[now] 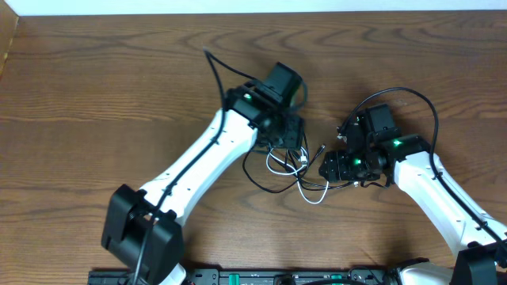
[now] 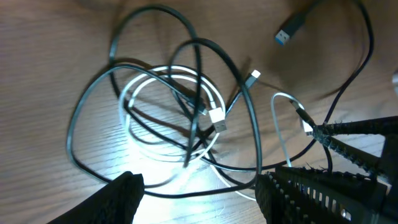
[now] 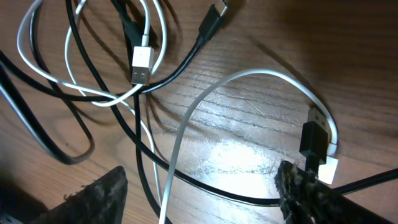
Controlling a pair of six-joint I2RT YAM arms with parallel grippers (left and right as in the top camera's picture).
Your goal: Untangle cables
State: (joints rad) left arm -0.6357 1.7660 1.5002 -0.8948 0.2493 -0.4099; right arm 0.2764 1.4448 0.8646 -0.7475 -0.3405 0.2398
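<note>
A tangle of thin cables lies mid-table between the two arms: a white cable (image 1: pixel 310 196) looped with black cables (image 1: pixel 257 177). In the left wrist view the white cable (image 2: pixel 149 93) coils under black loops (image 2: pixel 205 56), with a white USB plug (image 2: pixel 217 116) in the middle and a blue-tipped plug (image 2: pixel 290 31) apart at the top. My left gripper (image 2: pixel 199 193) is open well above the tangle's far edge. My right gripper (image 3: pixel 202 193) is open over a black cable (image 3: pixel 205 186) and a white strand (image 3: pixel 186 124); a black plug (image 3: pixel 314 140) lies by its right finger.
The wooden table (image 1: pixel 95 87) stretches wide to the left and back. The left arm's own black cable loops out toward the far side. A thick black robot cable (image 1: pixel 428 103) arcs over the right arm. The table's front rail (image 1: pixel 261 277) is below.
</note>
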